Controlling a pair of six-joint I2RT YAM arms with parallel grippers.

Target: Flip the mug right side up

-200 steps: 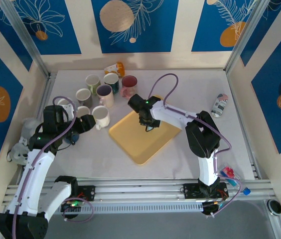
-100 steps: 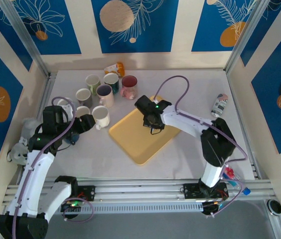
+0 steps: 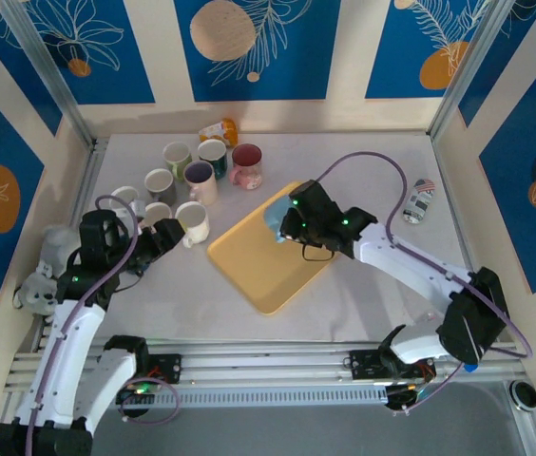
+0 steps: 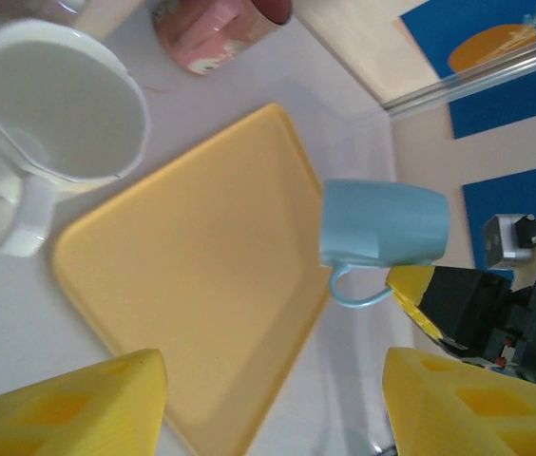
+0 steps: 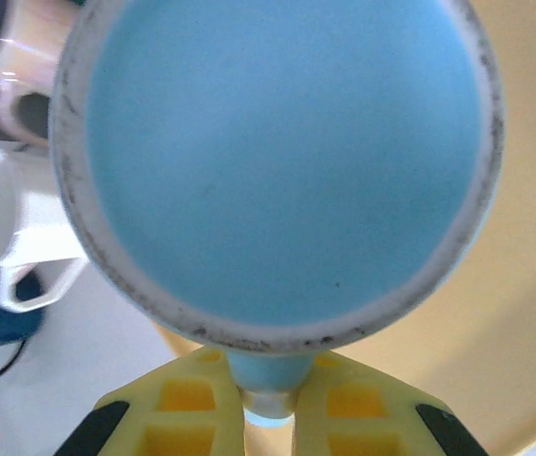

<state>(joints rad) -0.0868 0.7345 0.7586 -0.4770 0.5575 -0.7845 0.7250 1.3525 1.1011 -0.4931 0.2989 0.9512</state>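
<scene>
Yellow tray [image 3: 258, 271], blue mug [image 4: 382, 223], opening hidden

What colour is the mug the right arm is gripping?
It's a pale blue mug, clearest in the left wrist view.

Walls [image 3: 296, 57]: were blue panels, white leaf drawings, orange discs, cream strips | Bench [image 3: 363, 142]: was pale grey | Near rail [image 3: 277, 361]: was aluminium

— Where is the left arm?
— Lower left of the frame, elbow bent. The left pincer [image 3: 161, 235] points toward the centre, jaws apart.
— And the right?
— It is stretched from the lower right to the centre, with the right pincer [image 3: 292, 226] clamped on the blue mug [image 3: 274, 211] by its handle.
</scene>
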